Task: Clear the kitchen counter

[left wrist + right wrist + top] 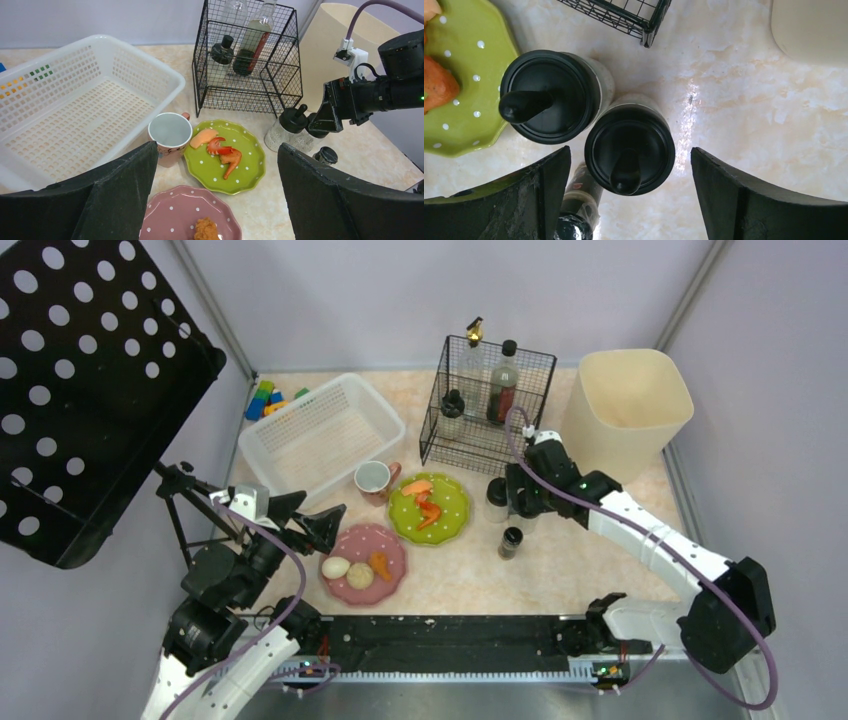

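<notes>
Top external view: the worktop (570,575), with its beige-pink marble pattern, fills the middle of the cell and carries all the things. At the back stand a white basket (320,435), a wire rack (470,447) with bottles inside, and a beige bin (628,405). In front of them are a mug (373,480), a green plate (455,512) with orange food pieces, and a pink plate (375,537) with two pale round pieces and an orange one. The left pincer (308,517) hangs just left of the pink plate. The right pincer (522,502) is to the right of the green plate, with a black-capped shaker (497,496) just beside it and a small dark bottle (511,541) near.

Left wrist view: the two dark fingers stand wide apart and hold nothing. Between them lie the mug, the green plate and part of the pink plate.

Right wrist view: looking straight down, the fingers are apart, one on each side of a second shaker (630,142), without touching it. The first shaker stands just beside it, at the edge of the green plate. The small bottle is partly hidden by one finger.
</notes>
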Controlling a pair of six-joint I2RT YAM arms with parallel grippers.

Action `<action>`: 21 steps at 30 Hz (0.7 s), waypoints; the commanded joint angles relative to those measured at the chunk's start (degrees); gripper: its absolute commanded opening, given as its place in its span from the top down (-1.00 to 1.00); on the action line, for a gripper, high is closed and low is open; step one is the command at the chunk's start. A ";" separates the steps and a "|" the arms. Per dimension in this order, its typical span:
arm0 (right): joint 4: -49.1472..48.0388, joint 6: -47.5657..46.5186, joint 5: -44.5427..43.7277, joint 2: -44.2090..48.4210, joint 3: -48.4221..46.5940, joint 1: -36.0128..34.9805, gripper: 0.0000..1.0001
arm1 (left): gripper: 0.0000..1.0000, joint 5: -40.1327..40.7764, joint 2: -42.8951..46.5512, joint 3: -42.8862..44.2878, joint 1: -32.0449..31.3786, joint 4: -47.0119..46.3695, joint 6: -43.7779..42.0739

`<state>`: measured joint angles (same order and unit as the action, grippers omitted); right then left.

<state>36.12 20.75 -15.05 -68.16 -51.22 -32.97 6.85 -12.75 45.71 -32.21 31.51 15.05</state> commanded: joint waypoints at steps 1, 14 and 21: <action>-3.45 -1.24 2.91 -0.35 0.77 2.10 -0.75 | -0.87 -0.52 0.10 0.24 0.31 -1.54 0.02; -4.05 -2.15 4.75 -2.68 0.96 2.08 -0.55 | -0.87 -0.61 0.03 0.18 0.33 -1.55 0.07; -4.64 -2.34 5.70 -3.83 0.89 2.12 -0.40 | -0.87 -0.63 0.03 0.24 0.39 -1.52 0.07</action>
<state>33.76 18.94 -10.48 -71.02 -50.13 -31.22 6.83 -12.75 45.71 -32.21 31.51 15.05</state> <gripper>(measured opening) 0.723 0.936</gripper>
